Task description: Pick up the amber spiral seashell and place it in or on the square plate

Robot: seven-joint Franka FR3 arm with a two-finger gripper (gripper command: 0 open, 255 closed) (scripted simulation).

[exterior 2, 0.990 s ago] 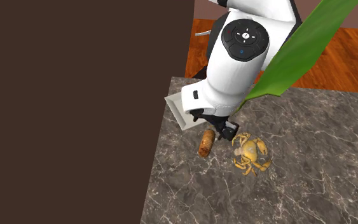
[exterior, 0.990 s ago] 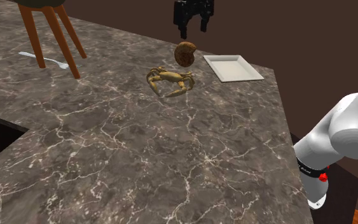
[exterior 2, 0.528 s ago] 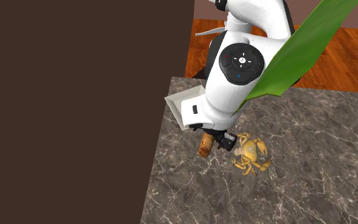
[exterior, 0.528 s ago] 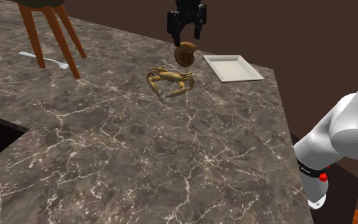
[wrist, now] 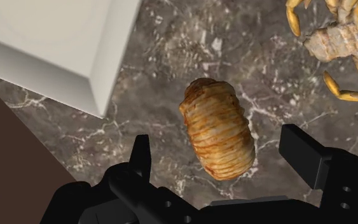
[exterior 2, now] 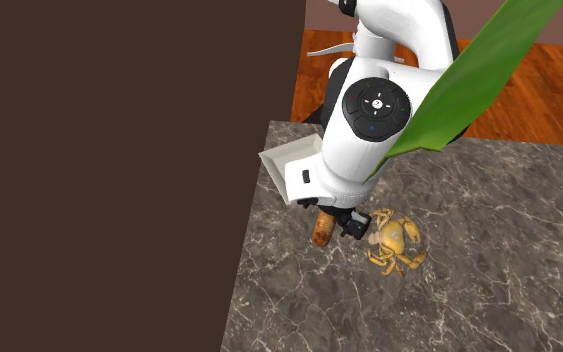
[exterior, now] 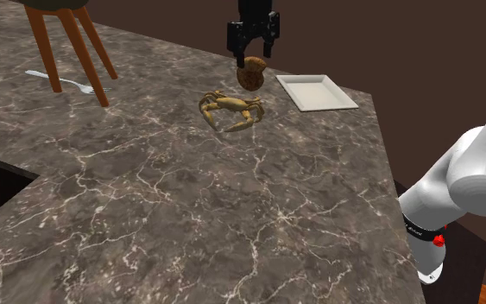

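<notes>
On a dark veined marble counter [exterior: 232, 199], the amber ribbed seashell [wrist: 219, 137] rests between a tan crab figure [wrist: 336, 38] and the white square plate [wrist: 50, 38] — not yet lifted. The black gripper [wrist: 219, 153] hangs over it with its fingers [wrist: 140, 156] spread wide, one on each side of the shell and a gap showing at both, so nothing is grasped. The shell's long axis runs across the line between the two fingers, which should let them close on its narrower width. In the shoulder view the plate lies just to the shell's right, and the crab sits nearer and slightly left, close enough to be nudged. No brand or label reads on shell or plate — a small mark low on the white arm [exterior: 474, 173] is too small to make out.
</notes>
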